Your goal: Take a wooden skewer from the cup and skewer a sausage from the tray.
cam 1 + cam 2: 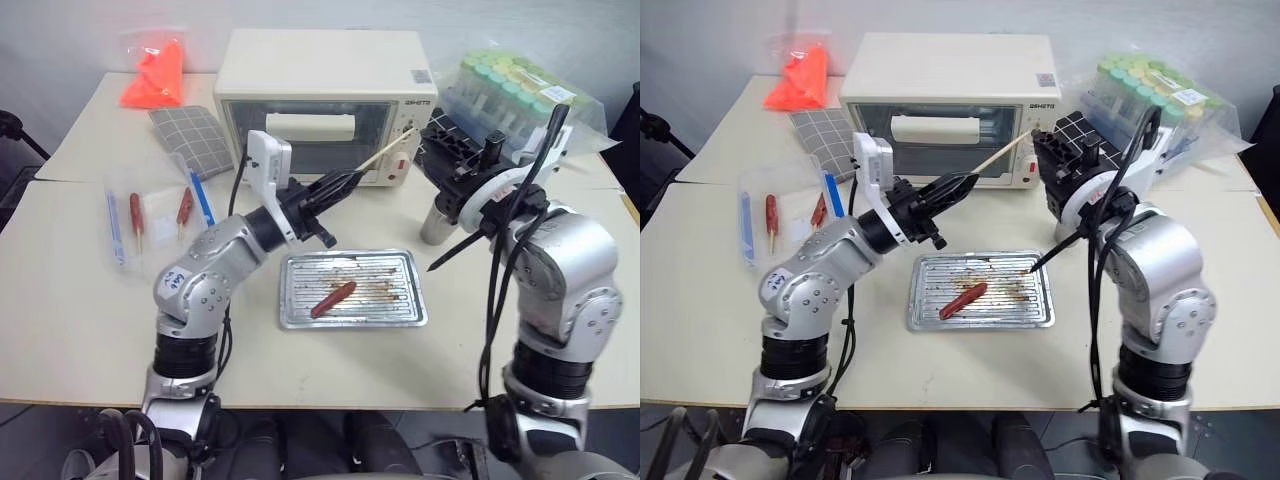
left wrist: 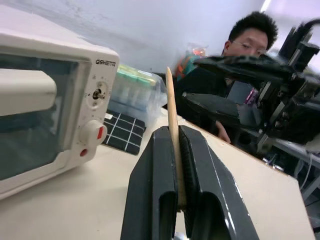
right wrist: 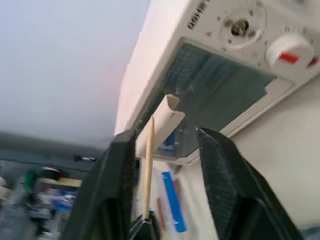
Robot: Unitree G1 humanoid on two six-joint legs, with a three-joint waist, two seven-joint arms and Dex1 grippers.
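Wood: the wooden skewer (image 1: 385, 151) is clamped between the closed black fingers of the left gripper (image 1: 345, 184), its free end slanting up toward the toaster oven (image 1: 325, 100); the clamp is seen close up in the left wrist view.
Right gripper (image 3: 160, 145): held with its fingers parted around empty air, the skewer seen between them but touched by neither; raised above the table (image 1: 70, 290) near the right end of the oven.
Cup (image 1: 433, 222): a metal tumbler stood on the table behind the right arm, just right of the tray's far corner.
Tray (image 1: 405, 315): laid on the table between the two arms, stained brown.
Sausage (image 1: 332, 298): lying bare on the tray's ridged base, left of middle.
Plastic box (image 1: 120, 215): on the table's left, red sausages on sticks inside.
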